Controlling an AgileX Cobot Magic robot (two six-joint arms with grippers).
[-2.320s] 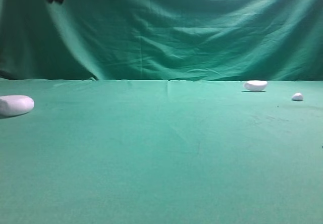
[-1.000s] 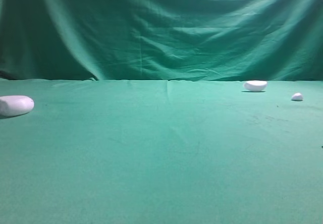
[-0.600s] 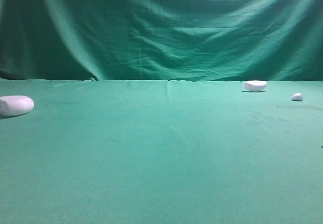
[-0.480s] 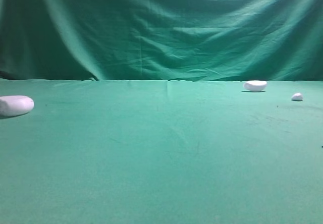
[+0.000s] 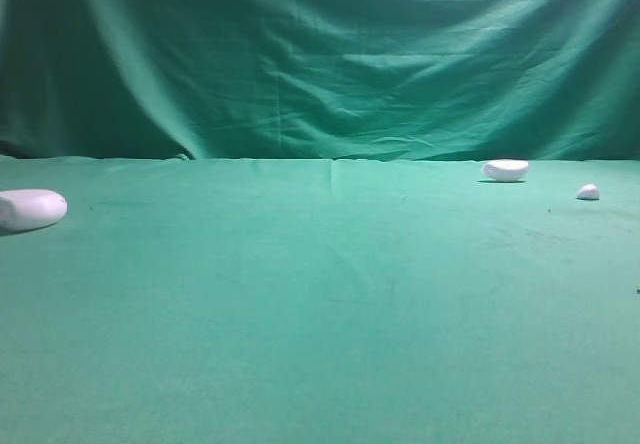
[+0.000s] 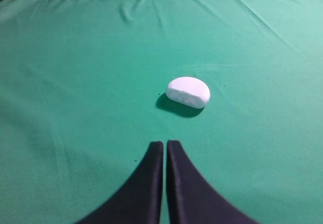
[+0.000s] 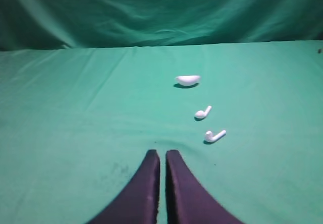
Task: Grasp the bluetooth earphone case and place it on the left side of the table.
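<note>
The bluetooth earphone case (image 5: 31, 209) lies on its long side at the far nine o'clock edge of the table (image 5: 320, 314) in the high view, partly cut off by the frame, which reads as the placement already made: it sits alone on the left, well apart from everything else. In the left wrist view the same white case (image 6: 188, 92) rests flat on the green cloth at about one o'clock from the left gripper (image 6: 165, 151), near but clearly apart from it, with its shadow falling toward the camera; the gripper's two dark fingers are pressed together and hold nothing, so my judgement is that the arm is clear of the case after release. The right gripper (image 7: 162, 159) likewise has its fingers together and empty, apparently parked since the job belongs to the left side. Ahead of it, between twelve and two o'clock, lie a small white bowl-shaped piece (image 7: 187, 79) and two loose earbuds (image 7: 203, 113) (image 7: 215, 135), each apart from the others. In the high view the bowl-shaped piece (image 5: 506, 170) and one small white bit (image 5: 588, 192) sit near three o'clock. No brand, label or writing can be read on any item.
</note>
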